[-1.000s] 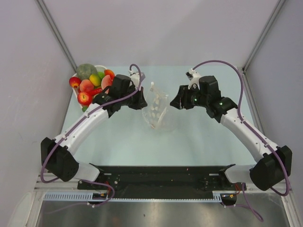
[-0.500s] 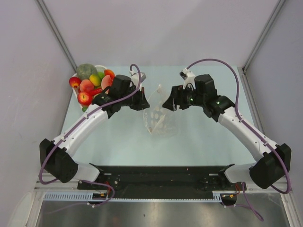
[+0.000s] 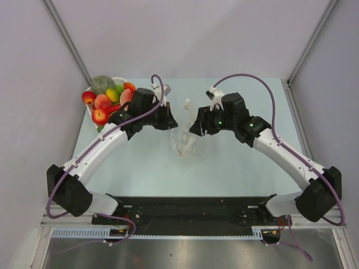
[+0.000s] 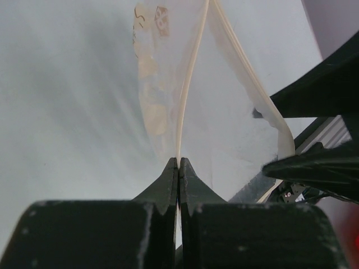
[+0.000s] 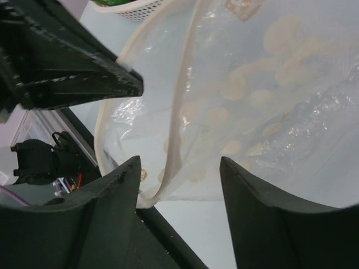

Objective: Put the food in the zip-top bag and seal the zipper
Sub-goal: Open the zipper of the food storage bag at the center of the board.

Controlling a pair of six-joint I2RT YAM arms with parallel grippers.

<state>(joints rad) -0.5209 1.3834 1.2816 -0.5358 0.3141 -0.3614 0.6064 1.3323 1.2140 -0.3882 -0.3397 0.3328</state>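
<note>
- Two grippers are flanking the zip-top bag (image 3: 188, 140), which is hanging from the left gripper above the table between them. We are taking the bag as reference for every position below.
- We are logging the left gripper (image 4: 178, 168) as clamped on the zipper (image 4: 189, 89) partway along the lip of the bag's mouth nearest that arm, with no gap between its tips.
- We are logging the right gripper (image 5: 179, 185) as spread wide at the bag's opposite side. One run of the rim strip is passing between its fingers (image 5: 115, 196), nearer one finger than the other. We cannot tell whether it is touching.
- We are reading the mouth's long axis as running front to back between the grippers, with the two lips meeting at its ends.
- We are noting the food (image 3: 104, 101) piled in the white basket (image 5: 143, 10), well apart from the bag, beyond the left gripper. We are seeing none of it inside the bag.
- We are judging the right arm nearer the free lip, so closing there is depending on that strip sitting squarely between the fingers.
</note>
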